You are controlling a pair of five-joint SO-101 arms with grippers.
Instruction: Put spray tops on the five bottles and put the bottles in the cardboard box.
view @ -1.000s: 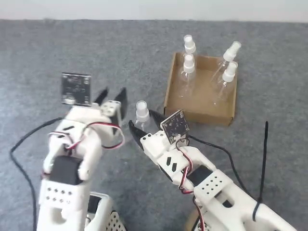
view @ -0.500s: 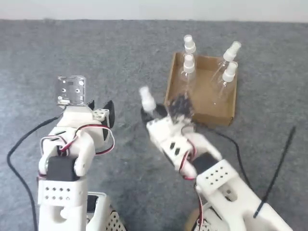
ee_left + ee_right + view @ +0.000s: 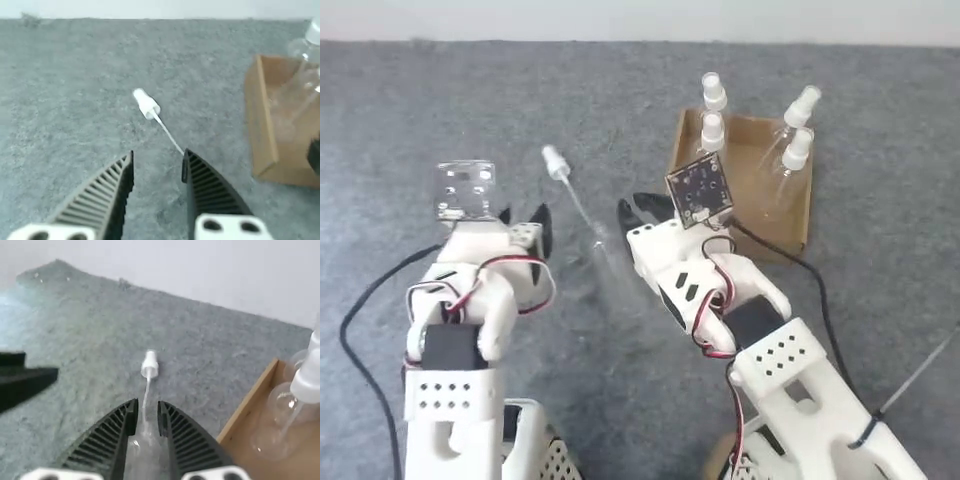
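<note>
Left claw [image 3: 158, 151] is partly open, nothing in it. The bottle [image 3: 600, 250] is tipped right over between the two claws, with its spray top [image 3: 146, 104] pointing away from them, just ahead of the left one. The right claw [image 3: 147, 402] is right at the bottle's body, but it isn't holding it. The cardboard box [image 3: 735, 240] with four other bottles [image 3: 712, 150] sits on the bench [image 3: 440, 100] just past the right claw.

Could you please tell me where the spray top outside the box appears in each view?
High view: spray top between the arms, left of the box.
Left wrist view: spray top just beyond the open left gripper.
Right wrist view: spray top beyond the right gripper, on the tipped-over bottle.
Shared landmark: the box, in all three views.
</note>
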